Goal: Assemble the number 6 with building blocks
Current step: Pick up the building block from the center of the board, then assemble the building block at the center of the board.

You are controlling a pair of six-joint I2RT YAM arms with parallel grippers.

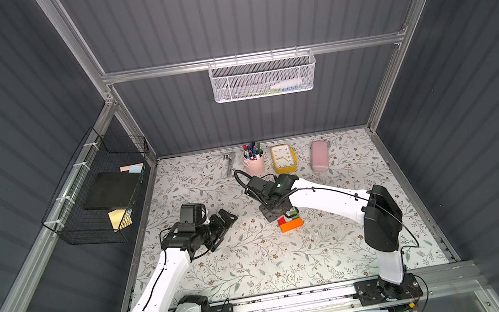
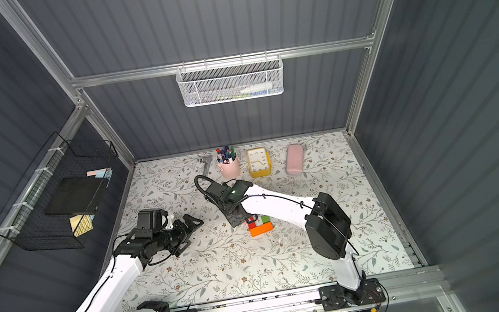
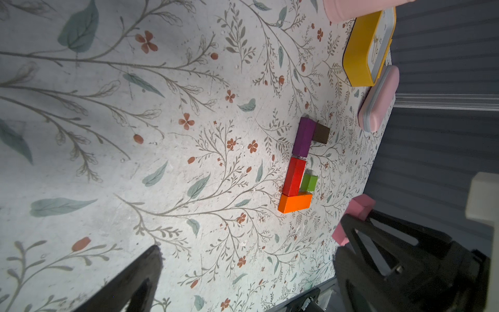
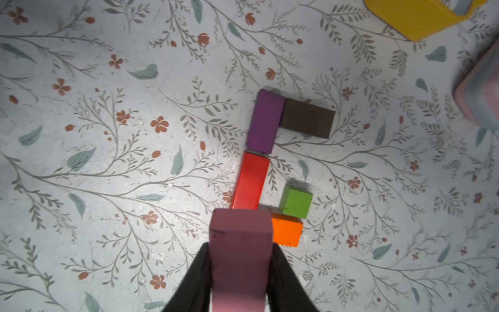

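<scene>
Building blocks [image 1: 291, 224] lie clustered near the middle of the floral-patterned tabletop [image 1: 256, 262], under the right arm's wrist. Seen from the right wrist, the purple rectangular block [image 4: 266, 121] and the dark brown rectangular block [image 4: 307, 118] touch to form a corner. The red rectangular block [image 4: 251, 181] runs on end to end from the purple one, slightly skewed, and the orange rectangular block [image 4: 286, 231] lies across its other end. The small green cube [image 4: 295, 200] sits against the orange block's long side, just beside the red one, with a narrow strip of table between them. The right gripper [image 4: 240, 244] is clenched on the pink rectangular block [image 4: 240, 232], its black fingers [image 4: 194, 278] pressed on two opposite faces. The block hides where red meets orange, and I cannot tell whether it touches them. The left gripper [image 1: 226, 228] hangs well apart on the robot's left, jaws spread wide with nothing between. Along the back edge stand a pink cup of pens [image 1: 254, 162], a yellow rectangular clock [image 1: 283, 158] and a pale pink rounded case [image 1: 319, 156]
</scene>
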